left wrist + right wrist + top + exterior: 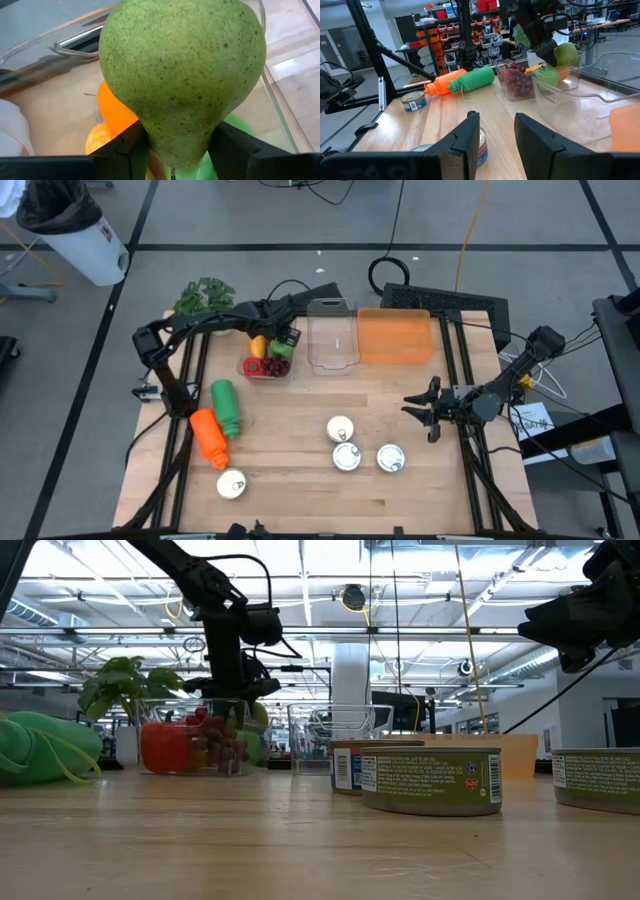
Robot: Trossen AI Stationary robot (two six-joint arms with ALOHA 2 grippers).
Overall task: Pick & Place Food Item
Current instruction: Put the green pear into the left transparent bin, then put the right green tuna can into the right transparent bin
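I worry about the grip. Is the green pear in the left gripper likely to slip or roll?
The pear looks smooth and rounded, and the left gripper holds only its narrow end, so it could probably slip. Set down, it would likely roll. It seems firm, not floppy.

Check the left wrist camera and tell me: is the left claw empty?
No, the left claw is closed on a green pear, its two dark fingers pinching the narrow end.

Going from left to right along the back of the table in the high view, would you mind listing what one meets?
Plant → left gripper over the fruit tub → clear container → orange container.
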